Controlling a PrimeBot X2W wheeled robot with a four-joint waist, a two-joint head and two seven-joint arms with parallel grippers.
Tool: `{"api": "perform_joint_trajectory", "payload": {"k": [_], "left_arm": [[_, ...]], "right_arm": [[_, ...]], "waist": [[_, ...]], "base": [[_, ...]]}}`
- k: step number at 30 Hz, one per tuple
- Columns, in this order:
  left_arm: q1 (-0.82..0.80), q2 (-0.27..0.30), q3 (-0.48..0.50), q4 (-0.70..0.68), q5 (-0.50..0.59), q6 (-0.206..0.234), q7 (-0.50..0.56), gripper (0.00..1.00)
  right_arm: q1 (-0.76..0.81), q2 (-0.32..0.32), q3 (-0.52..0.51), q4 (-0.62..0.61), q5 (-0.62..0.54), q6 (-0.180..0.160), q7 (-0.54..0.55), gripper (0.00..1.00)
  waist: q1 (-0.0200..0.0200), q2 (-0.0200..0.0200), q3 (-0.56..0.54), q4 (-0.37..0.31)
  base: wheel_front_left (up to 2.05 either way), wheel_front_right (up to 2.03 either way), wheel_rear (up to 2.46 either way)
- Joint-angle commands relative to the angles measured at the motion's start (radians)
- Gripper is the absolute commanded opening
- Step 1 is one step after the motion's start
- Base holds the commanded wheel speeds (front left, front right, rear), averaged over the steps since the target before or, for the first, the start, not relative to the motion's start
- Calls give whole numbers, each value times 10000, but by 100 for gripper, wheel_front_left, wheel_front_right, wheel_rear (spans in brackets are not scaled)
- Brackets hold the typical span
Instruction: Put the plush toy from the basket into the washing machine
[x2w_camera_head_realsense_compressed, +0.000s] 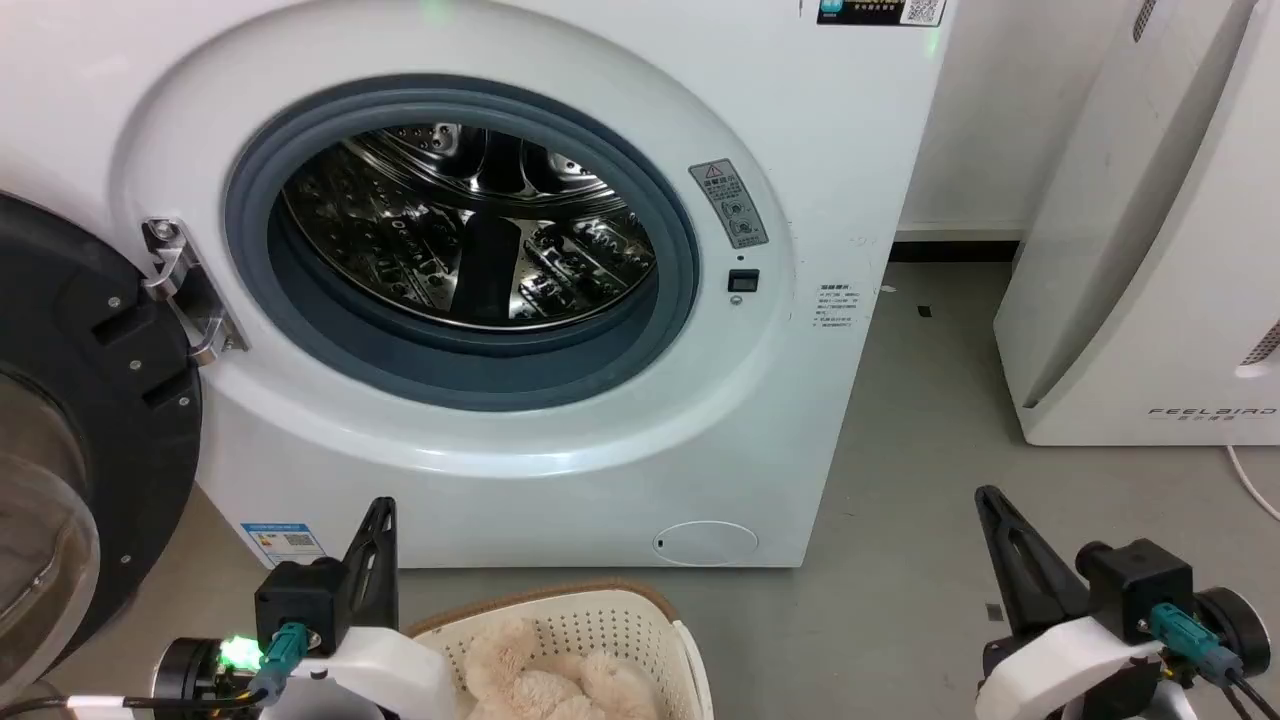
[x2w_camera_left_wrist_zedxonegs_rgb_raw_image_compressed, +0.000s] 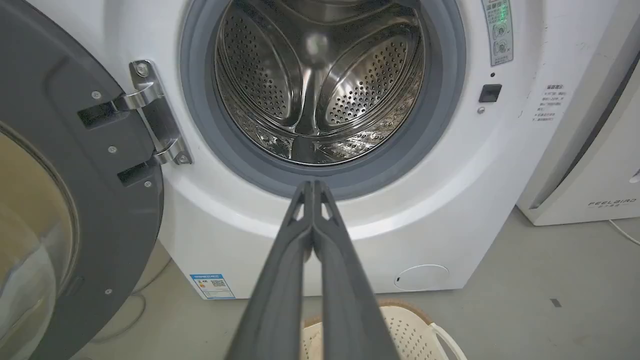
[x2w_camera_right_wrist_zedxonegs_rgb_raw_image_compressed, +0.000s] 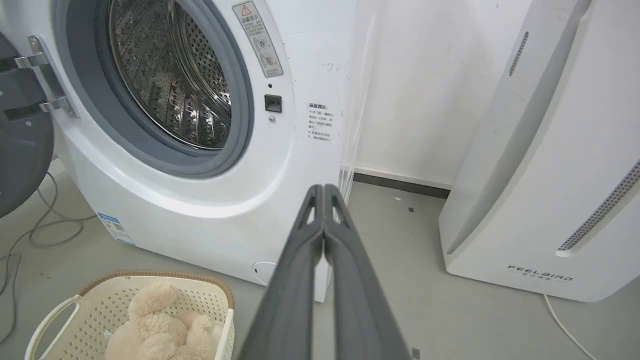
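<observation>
The white washing machine (x2w_camera_head_realsense_compressed: 560, 470) faces me with its black-framed door (x2w_camera_head_realsense_compressed: 90, 440) swung wide to the left and its steel drum (x2w_camera_head_realsense_compressed: 470, 225) bare. On the floor below it stands the cream perforated basket (x2w_camera_head_realsense_compressed: 640, 620), brown-rimmed, and the fluffy beige plush toy (x2w_camera_head_realsense_compressed: 550, 680) lies inside it. The same plush toy (x2w_camera_right_wrist_zedxonegs_rgb_raw_image_compressed: 160, 325) and basket (x2w_camera_right_wrist_zedxonegs_rgb_raw_image_compressed: 90, 305) appear at the lower left of the right wrist view. My left gripper (x2w_camera_head_realsense_compressed: 383, 503) is shut and hangs left of the basket. My right gripper (x2w_camera_head_realsense_compressed: 985, 492) is shut too, over bare floor to the right. Neither touches anything.
A tall white FEELBIRD appliance (x2w_camera_head_realsense_compressed: 1150, 250) stands at the right, a cable (x2w_camera_head_realsense_compressed: 1250, 480) trailing beside it. Grey floor (x2w_camera_head_realsense_compressed: 900, 500) lies between it and the washer. Loose cables (x2w_camera_right_wrist_zedxonegs_rgb_raw_image_compressed: 45, 235) lie on the floor under the open door.
</observation>
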Motion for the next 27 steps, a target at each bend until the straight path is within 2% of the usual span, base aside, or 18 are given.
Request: {"api": "perform_joint_trajectory", "payload": {"k": [1, 20, 21, 27], "left_arm": [[-148, 1, 12, 18, 28, 18, 3, 0], [-148, 1, 12, 18, 28, 18, 3, 0], [0, 0, 0, 0, 0, 0, -1, 100], [4, 0, -38, 18, -11, 13, -42, 100]], "right_arm": [[-3, -2, 7, 24, -78, -9, 5, 0], [-3, -2, 7, 24, -78, -9, 5, 0], [0, 0, 0, 0, 1, 0, -1, 100], [8, 0, -3, 2, 40, 0, -42, 100]], "waist": [[0, 0, 0, 0], [0, 0, 0, 0], [0, 0, 0, 0], [0, 0, 5, -2]], "base": [[0, 0, 0], [0, 0, 0], [0, 0, 0], [0, 0, 0]]}}
